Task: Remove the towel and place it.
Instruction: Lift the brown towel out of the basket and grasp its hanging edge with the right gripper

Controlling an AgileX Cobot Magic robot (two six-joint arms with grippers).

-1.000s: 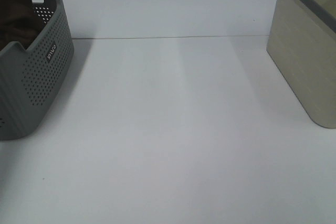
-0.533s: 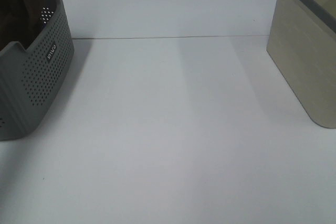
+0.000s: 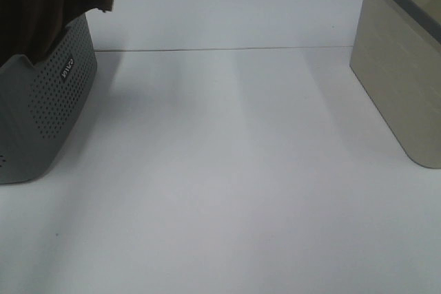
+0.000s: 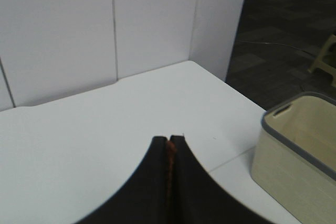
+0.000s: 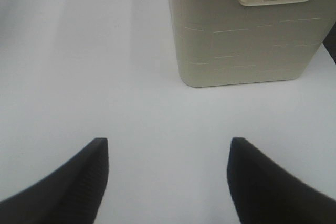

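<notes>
Your left hand [image 4: 169, 146] has its two fingers pressed together, and a thin reddish-brown strip of the towel [image 4: 169, 157] shows pinched in the seam between them. Finding: the hand is pinching the towel.

In the high view the towel [image 3: 48, 1] hangs as a dark sheet directly above the basket [image 3: 52, 105]. Its upper part runs out past the edge of that view. Its lower part drops behind the basket's near wall, so you cannot tell how much of it lies inside. One loose corner hangs just outside the basket's rim, on the side facing the open desk [image 3: 227, 170].

The basket is grey and perforated, with a small label on its wall. It stands on the desk.

Your right hand [image 5: 169, 148] is spread wide, its two dark fingers well apart with nothing between them. Bare desk shows under it. It is well apart from the basket, which does not appear in its wrist view.

A beige bin [image 3: 403, 77] with a grey rim stands on the desk, well apart from the basket, across the open surface. The right wrist view shows the bin [image 5: 247, 45] ahead of the spread fingers, not touching them.
</notes>
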